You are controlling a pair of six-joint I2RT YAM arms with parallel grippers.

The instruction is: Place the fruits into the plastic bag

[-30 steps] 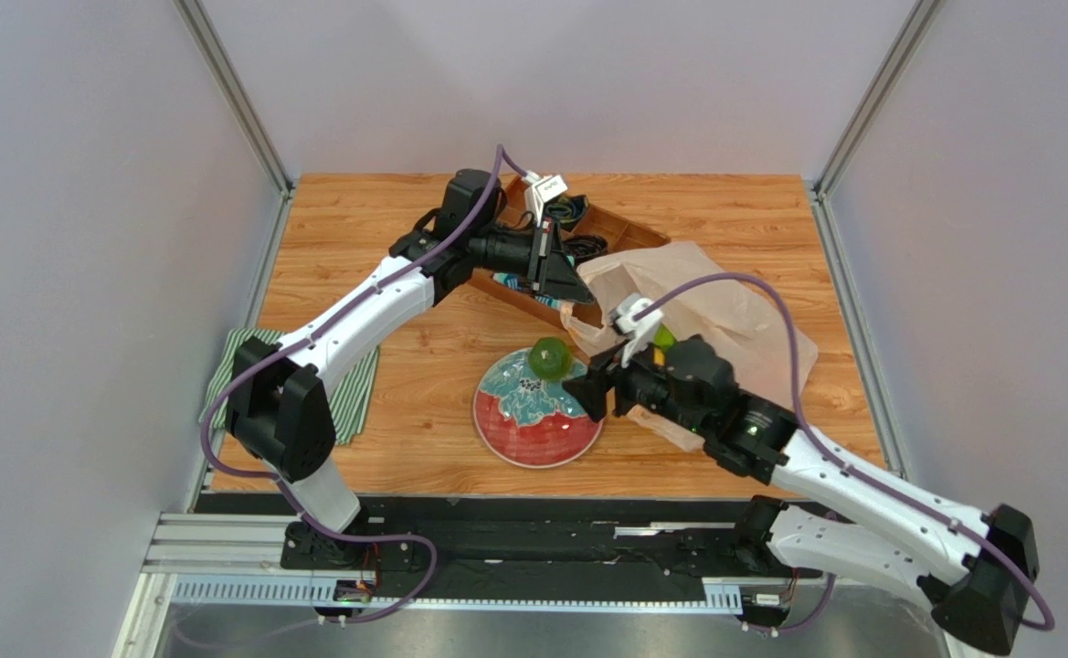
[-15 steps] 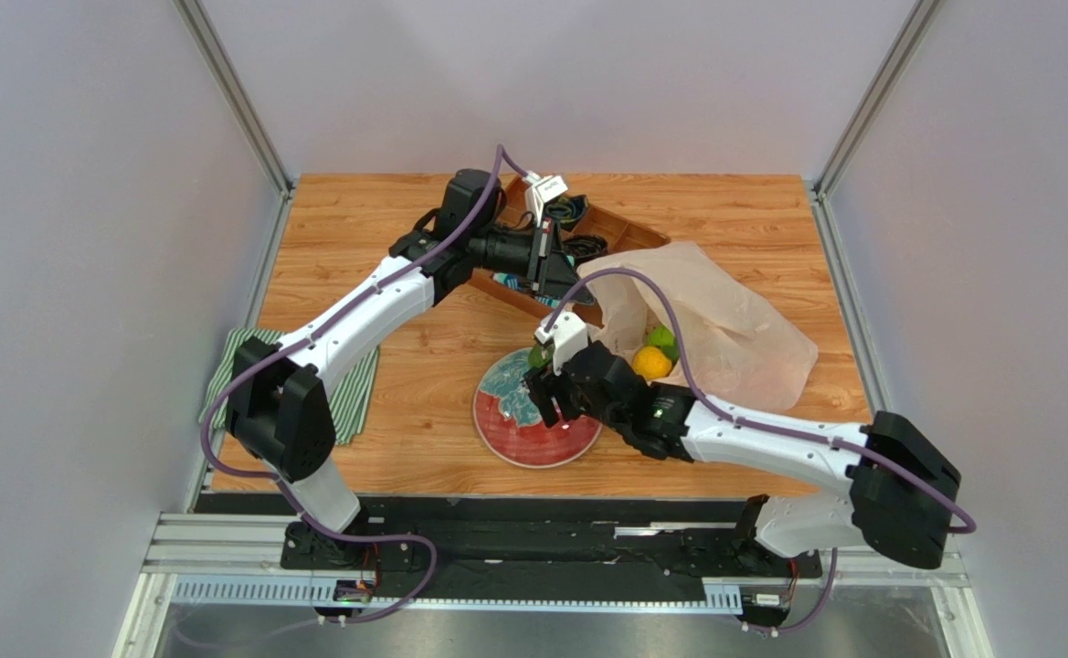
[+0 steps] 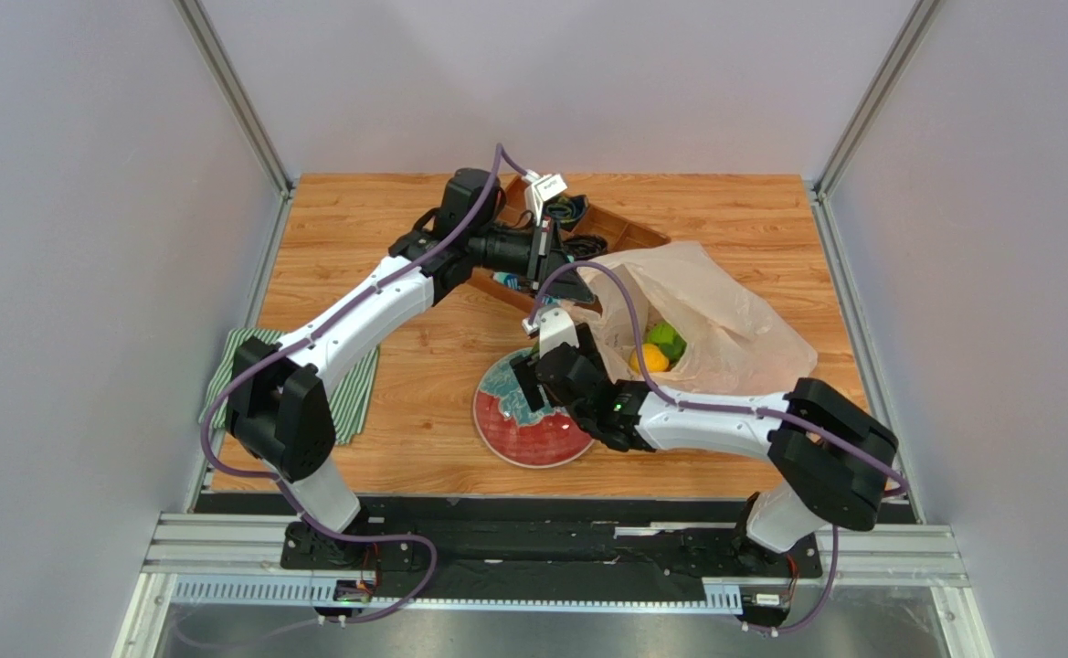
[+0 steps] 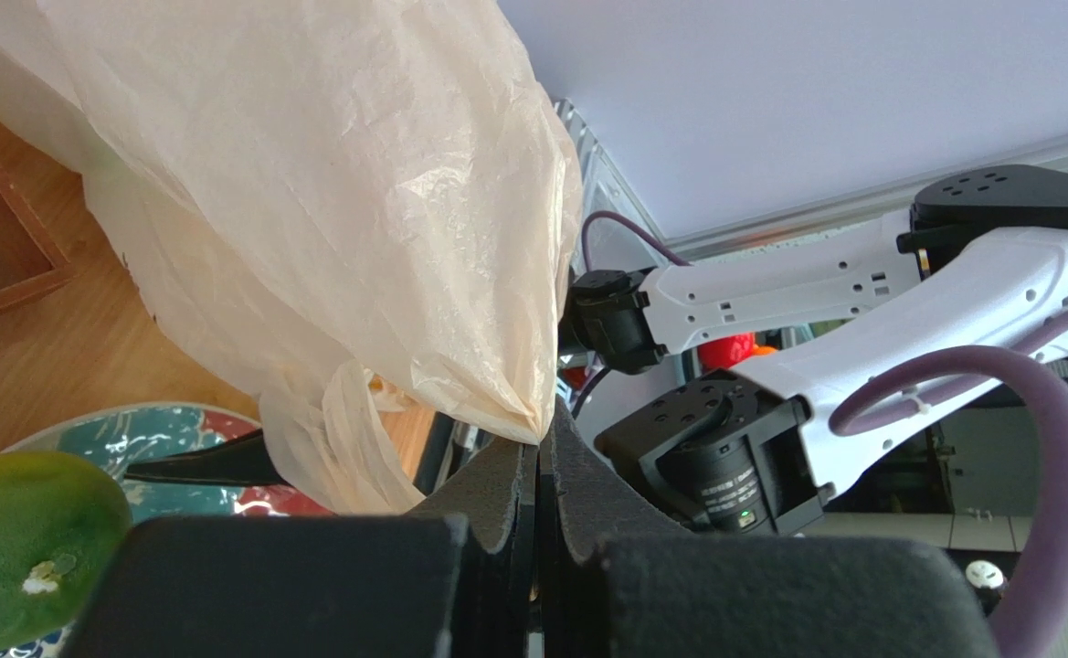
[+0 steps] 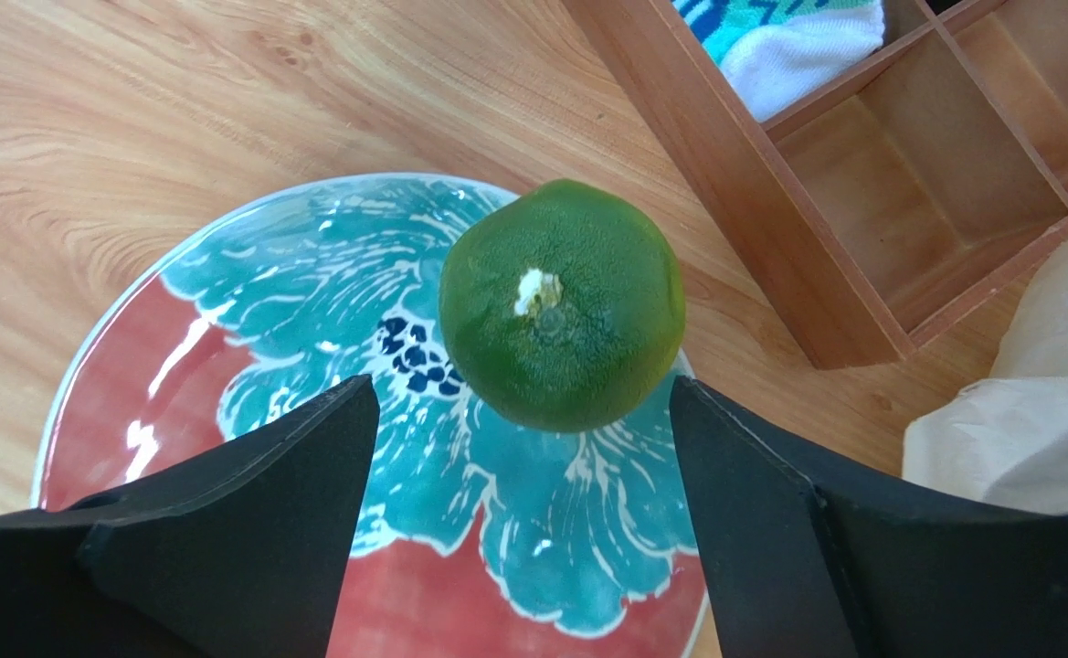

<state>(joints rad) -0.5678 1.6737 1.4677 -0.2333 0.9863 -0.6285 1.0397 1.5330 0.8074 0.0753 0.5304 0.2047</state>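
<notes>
A green round fruit (image 5: 560, 305) sits on the red-rimmed plate (image 5: 224, 398), also seen low in the left wrist view (image 4: 25, 542). My right gripper (image 5: 523, 398) hovers over the plate, open, its jaws spread wide with the fruit just ahead of the tips and nothing held. From above, this gripper (image 3: 536, 377) covers the fruit. The plastic bag (image 3: 718, 322) lies right of the plate, with a green fruit (image 3: 663, 339) and an orange-yellow fruit (image 3: 649, 359) inside. My left gripper (image 4: 542, 446) is shut on the plastic bag's (image 4: 333, 206) edge, holding it up.
A brown wooden compartment tray (image 3: 615, 226) stands behind the bag, with a blue-and-white cloth (image 5: 786, 41) in one section. A green striped cloth (image 3: 240, 368) lies at the table's left edge. Grey enclosure walls ring the table.
My right arm came down lower over the plate and its jaws spread wider. The bag's mouth is now in clearer view, showing the fruits inside. The left gripper stayed put.
</notes>
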